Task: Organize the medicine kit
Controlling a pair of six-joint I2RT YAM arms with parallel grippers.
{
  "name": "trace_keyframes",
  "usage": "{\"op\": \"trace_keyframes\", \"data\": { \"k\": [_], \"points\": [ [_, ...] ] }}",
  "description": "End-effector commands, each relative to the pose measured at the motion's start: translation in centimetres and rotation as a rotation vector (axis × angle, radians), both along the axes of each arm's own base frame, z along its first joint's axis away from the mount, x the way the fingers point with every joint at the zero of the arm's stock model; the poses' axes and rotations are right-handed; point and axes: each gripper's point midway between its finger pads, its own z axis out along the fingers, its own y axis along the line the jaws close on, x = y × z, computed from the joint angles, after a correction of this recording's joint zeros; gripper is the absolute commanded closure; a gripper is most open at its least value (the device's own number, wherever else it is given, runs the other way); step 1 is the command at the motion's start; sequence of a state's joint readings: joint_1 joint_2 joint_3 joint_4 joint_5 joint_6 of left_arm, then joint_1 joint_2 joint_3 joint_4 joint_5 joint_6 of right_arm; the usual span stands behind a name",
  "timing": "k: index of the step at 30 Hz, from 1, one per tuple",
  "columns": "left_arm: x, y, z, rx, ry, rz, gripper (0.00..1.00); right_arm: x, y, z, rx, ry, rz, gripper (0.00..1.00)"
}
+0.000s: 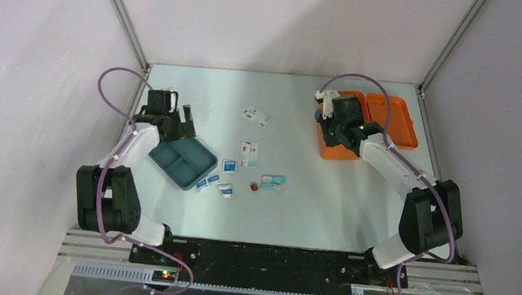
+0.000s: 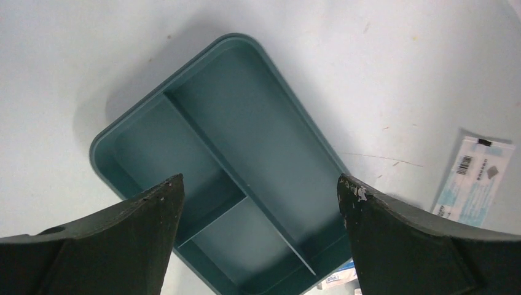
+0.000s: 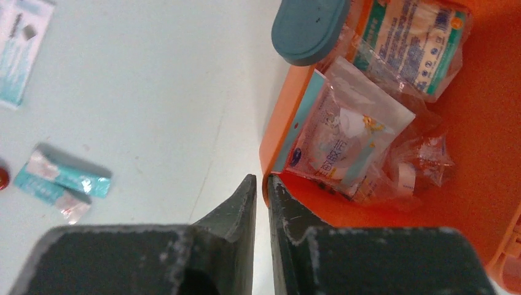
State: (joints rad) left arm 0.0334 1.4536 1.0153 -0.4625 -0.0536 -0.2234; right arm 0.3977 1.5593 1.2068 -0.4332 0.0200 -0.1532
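**Though Opened, Barely Sorted**

Found at far right of table, lid back: medicine kit, a few packets inside. Left to do: sachets strewn mid-table, teal tray bare at left. Over tray, left pincer spread wide; right pincer pinched shut on kit's left rim.

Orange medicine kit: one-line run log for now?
left gripper open over teal divided plastic tray | right gripper pinching orange plastic medicine kit rim
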Motion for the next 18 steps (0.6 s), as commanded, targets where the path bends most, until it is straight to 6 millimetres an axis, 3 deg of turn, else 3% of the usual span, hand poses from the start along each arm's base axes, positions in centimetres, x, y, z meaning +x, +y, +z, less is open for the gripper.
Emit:
{"op": "trace_keyframes", "data": {
  "k": [1,4,7,9,13,18],
  "points": [
    [-0.5,1.3,-0.4,-0.001,0.011,0.077,0.03,-3.0,2.3,0.7,0.057,0.036,0.115,0.83],
    [-0.8,2.1,-1.0,0.013,0.026,0.114,0.06,-3.1,1.8,1.5,0.061,0.014,0.121,0.70],
    [-1.1,2.6,-1.6,0.021,0.044,0.137,0.10,-2.6,1.2,3.8,0.066,-0.050,0.110,0.47],
    [-1.2,2.7,-2.2,0.018,0.063,0.144,0.14,-2.4,0.9,5.4,0.074,-0.086,0.104,0.41],
    [-0.5,2.6,-3.6,0.005,0.104,0.142,0.24,-2.3,1.2,8.4,0.104,-0.165,0.110,0.38],
    [0.7,3.1,-4.5,0.019,0.130,0.156,0.46,-2.1,1.5,10.2,0.103,-0.234,0.126,0.38]
  ]
}}
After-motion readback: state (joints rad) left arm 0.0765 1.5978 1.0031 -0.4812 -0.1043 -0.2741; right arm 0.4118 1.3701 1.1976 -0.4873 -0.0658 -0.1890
